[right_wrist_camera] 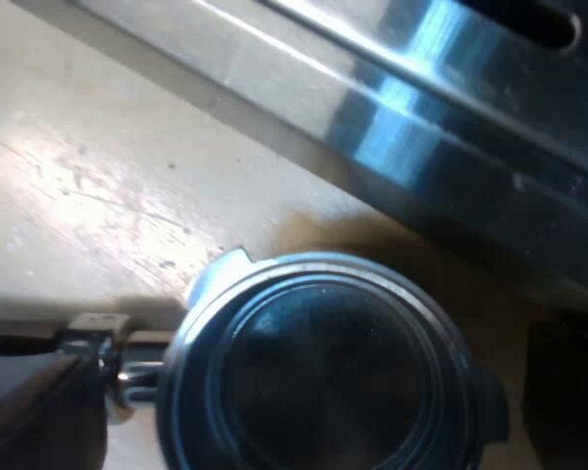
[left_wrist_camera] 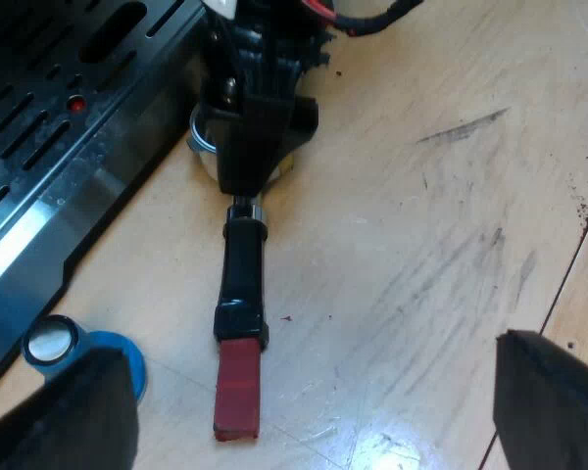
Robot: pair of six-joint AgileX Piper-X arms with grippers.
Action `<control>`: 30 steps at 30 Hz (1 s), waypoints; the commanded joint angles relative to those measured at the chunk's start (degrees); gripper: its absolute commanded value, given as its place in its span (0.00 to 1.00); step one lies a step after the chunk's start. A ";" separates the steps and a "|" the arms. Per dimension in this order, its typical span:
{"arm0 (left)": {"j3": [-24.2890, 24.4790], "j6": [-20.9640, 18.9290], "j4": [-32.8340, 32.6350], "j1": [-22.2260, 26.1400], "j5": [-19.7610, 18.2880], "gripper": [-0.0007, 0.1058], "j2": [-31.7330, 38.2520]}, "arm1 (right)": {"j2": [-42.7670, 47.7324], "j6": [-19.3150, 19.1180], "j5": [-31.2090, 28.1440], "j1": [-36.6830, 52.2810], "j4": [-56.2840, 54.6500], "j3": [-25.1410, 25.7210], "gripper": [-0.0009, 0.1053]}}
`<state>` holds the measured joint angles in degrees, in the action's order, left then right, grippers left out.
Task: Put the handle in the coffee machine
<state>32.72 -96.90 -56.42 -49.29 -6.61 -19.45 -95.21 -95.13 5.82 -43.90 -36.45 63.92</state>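
The metal holder lies flat on the wooden table beside the espresso machine [left_wrist_camera: 69, 127]. Its dark handle [left_wrist_camera: 243, 269] stretches away from the machine and ends in red [left_wrist_camera: 237, 387]. My right gripper [left_wrist_camera: 260, 127] hangs directly over the holder's round basket [right_wrist_camera: 318, 377], which is seen from above close to the machine's steel base [right_wrist_camera: 421, 117]. My left gripper [left_wrist_camera: 314, 411] is open above the table, its fingers [left_wrist_camera: 78, 411] spread wide near the red end and touching nothing.
A blue tamper [left_wrist_camera: 78, 348] with a shiny round top stands on the table at the foot of the machine, close to one left finger. The machine's slotted drip tray [left_wrist_camera: 39, 88] lies beside the holder. Scuffed bare wood [left_wrist_camera: 451, 225] stretches beyond the handle.
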 commanded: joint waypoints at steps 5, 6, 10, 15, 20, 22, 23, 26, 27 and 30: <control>0.50 -0.06 0.50 -0.21 0.41 0.72 -0.12 | -0.64 0.76 -4.80 0.30 0.24 0.38 0.83; 0.50 -0.06 0.50 -0.21 0.41 0.72 -0.12 | -0.64 0.95 -5.04 0.30 0.26 0.38 0.83; 0.50 -0.06 0.50 -0.21 0.41 0.72 -0.12 | -0.64 1.03 -5.11 0.30 0.26 0.38 0.75; 0.50 -0.06 0.50 -0.21 0.41 0.72 -0.12 | -0.64 1.03 -4.65 0.30 0.26 0.38 0.25; 0.50 -0.06 0.50 -0.21 0.41 0.72 -0.12 | -0.07 2.55 -2.12 0.20 0.03 0.38 0.01; 0.50 -0.06 0.50 -0.21 0.41 0.72 -0.12 | 0.24 2.97 -1.92 0.26 -0.10 0.38 0.01; 0.50 -0.06 0.50 -0.21 0.41 0.72 -0.12 | 0.49 3.12 -1.93 0.26 -0.30 0.38 0.01; 0.50 -0.06 0.50 -0.21 0.41 0.72 -0.12 | 2.57 4.17 -2.13 0.26 -2.81 0.38 0.01; 0.50 -0.06 0.50 -0.21 0.41 0.72 -0.12 | 2.79 4.15 -2.13 0.26 -3.19 0.38 0.01; 0.50 -0.06 0.50 -0.21 0.41 0.72 -0.12 | 4.46 4.72 -2.13 0.26 -6.12 0.38 0.01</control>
<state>32.72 -96.90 -56.42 -49.29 -6.61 -19.45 -92.11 -90.75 3.12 -43.90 -41.58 63.92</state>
